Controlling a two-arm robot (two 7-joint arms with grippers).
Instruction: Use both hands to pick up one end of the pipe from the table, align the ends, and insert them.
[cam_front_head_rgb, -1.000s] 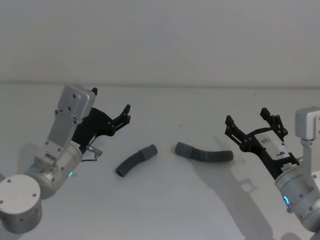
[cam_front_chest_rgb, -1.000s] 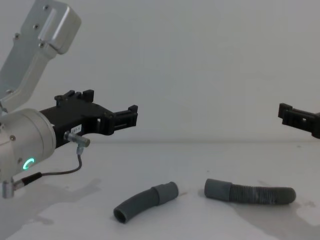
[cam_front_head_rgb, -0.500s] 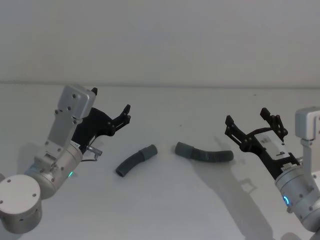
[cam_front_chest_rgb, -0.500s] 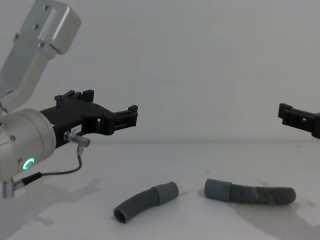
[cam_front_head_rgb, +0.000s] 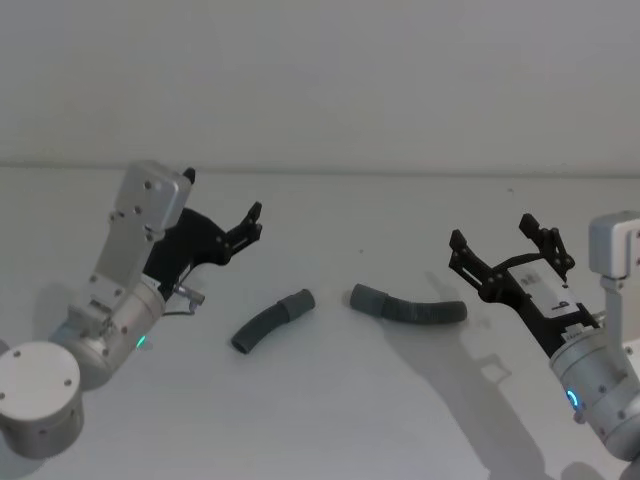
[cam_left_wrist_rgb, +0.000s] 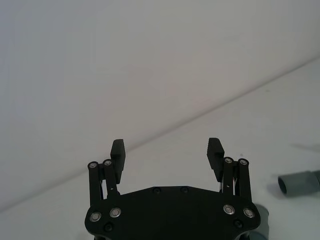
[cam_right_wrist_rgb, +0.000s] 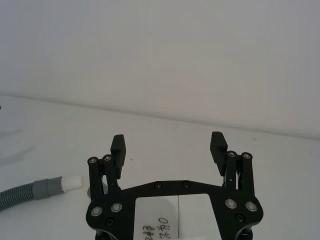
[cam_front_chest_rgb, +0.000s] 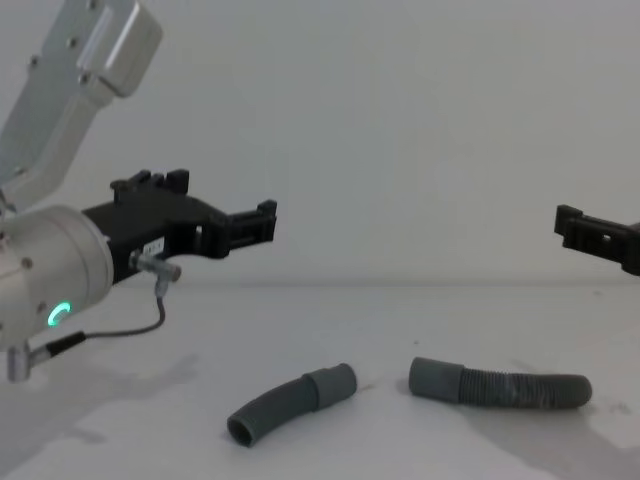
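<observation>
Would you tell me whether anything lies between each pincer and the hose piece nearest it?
Nothing visible does. The open left pincer hovers left of the short hose, and the open right pincer hovers right of the long hose, with only table between.

The short pipe piece (cam_front_head_rgb: 272, 318) lies left of the long piece (cam_front_head_rgb: 408, 308) on the table (cam_front_head_rgb: 330, 420).

Dark grey, ribbed short hose (cam_front_head_rgb: 272, 319); dark grey, ribbed long hose (cam_front_head_rgb: 415, 310). Plain matte white table (cam_front_head_rgb: 330, 420). Black left gripper (cam_left_wrist_rgb: 166, 147); black right gripper (cam_right_wrist_rgb: 167, 141).
</observation>
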